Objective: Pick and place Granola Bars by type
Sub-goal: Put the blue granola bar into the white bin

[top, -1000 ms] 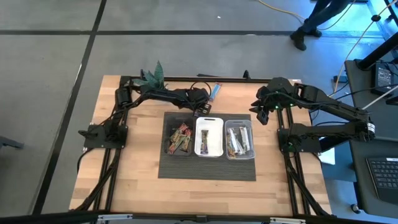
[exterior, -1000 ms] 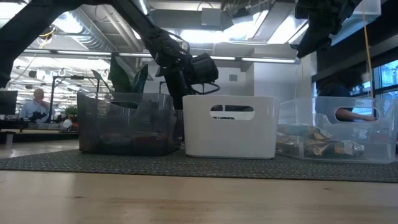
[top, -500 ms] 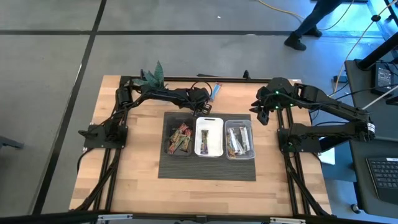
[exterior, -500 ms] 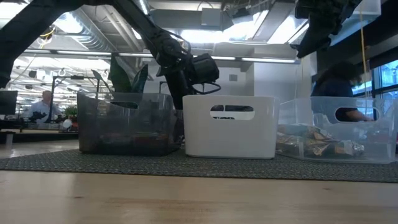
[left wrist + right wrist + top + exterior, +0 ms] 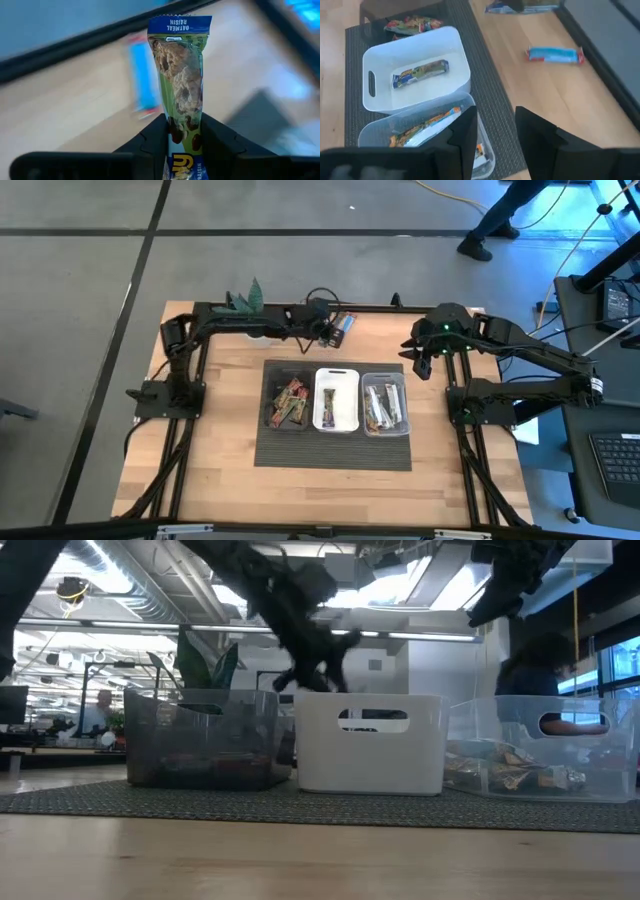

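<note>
Left gripper (image 5: 182,134) over wooden table (image 5: 220,450)

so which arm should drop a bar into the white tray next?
Left. The left gripper already holds an oatmeal raisin bar, matching the one in the white tray. The right gripper is open, holding nothing.

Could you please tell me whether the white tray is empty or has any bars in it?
Not empty: the white tray holds one green-wrapped bar lying flat on its floor.
</note>
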